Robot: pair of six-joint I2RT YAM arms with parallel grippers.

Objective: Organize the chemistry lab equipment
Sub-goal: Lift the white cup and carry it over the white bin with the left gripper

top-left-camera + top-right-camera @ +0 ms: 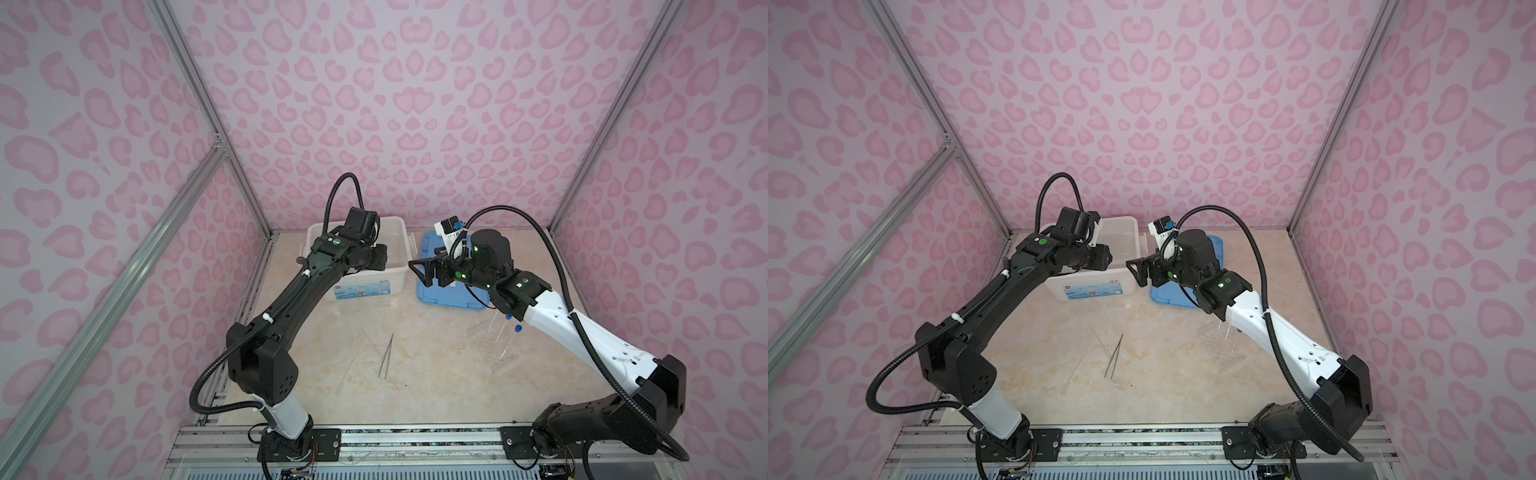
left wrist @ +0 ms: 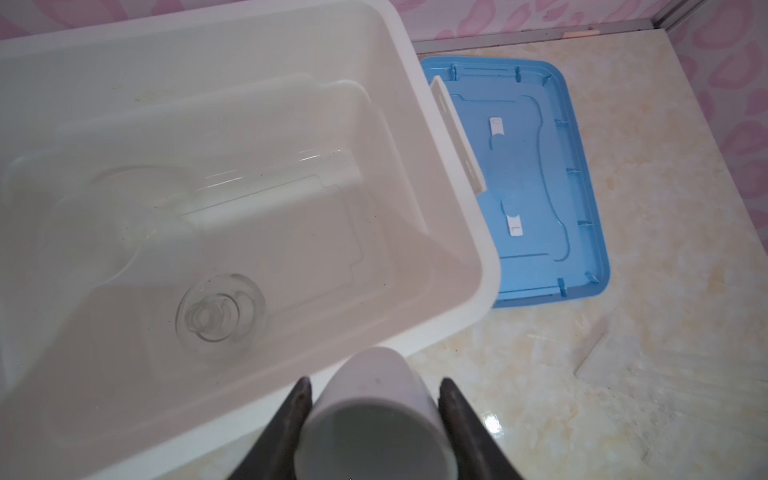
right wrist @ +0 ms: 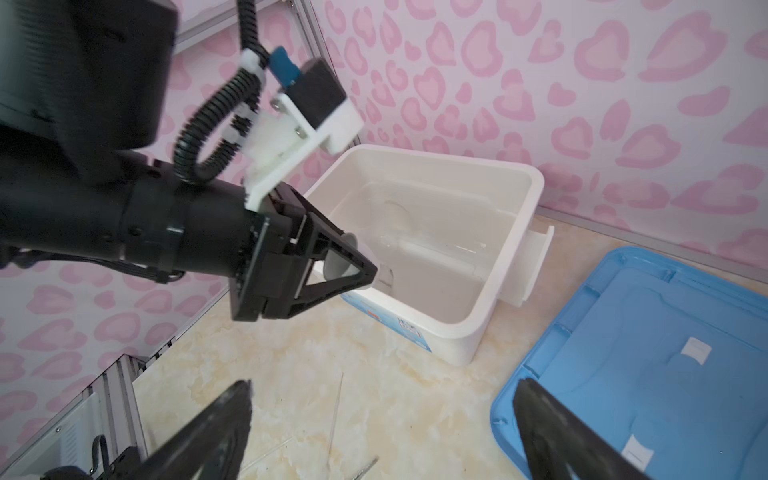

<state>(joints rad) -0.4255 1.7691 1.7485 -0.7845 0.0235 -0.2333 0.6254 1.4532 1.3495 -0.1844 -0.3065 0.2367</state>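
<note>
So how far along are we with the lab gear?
Done: flask and beaker are in the bin. In hand: the left gripper holds the white cup at the bin's rim, not yet released; the right gripper is open, empty. Left: tweezers, glass rod, tubes and rack lie out on the table.

Left hand (image 2: 376, 384) grips partway closed while right hand (image 3: 384, 386) hovers, jaws spread wide.

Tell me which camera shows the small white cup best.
The left wrist view: the cup fills the foreground, mouth toward the camera, clamped in the left gripper. The right wrist view shows a sliver behind that gripper. Both top views hide it.
</note>
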